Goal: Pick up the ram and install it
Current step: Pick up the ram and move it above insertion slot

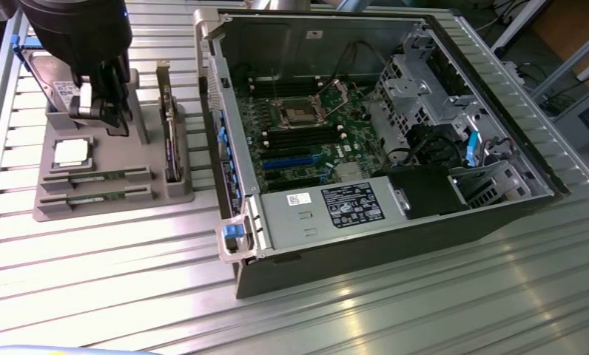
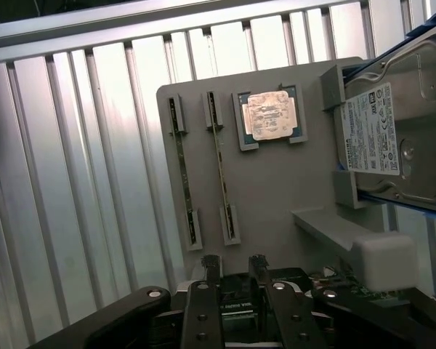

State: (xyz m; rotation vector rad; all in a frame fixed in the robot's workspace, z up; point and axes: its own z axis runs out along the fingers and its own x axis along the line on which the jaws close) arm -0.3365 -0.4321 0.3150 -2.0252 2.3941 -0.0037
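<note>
Black two-finger gripper (image 2: 234,270) sat open, holding nothing, in wrist view, short of two thin green ram sticks (image 2: 219,174) standing edge-up in the grey plastic tray (image 2: 276,189). Exterior view: it hovered by the silver hard drive (image 1: 49,75). I judged an off-centre descent could jam a finger onto a stick's edge.

Arm (image 1: 72,29): thick black cylindrical housing, slightly glossy. Tool (image 2: 235,265): matte black metal, two flat finger bars side by side, each with a row of small dark screw holes and a narrow squared tip. Broader outer linkage arms with rounded ends flank the fingers (image 2: 202,305), each carrying a shiny silver pivot bolt. Exterior view shows the same black jointed links.
</note>
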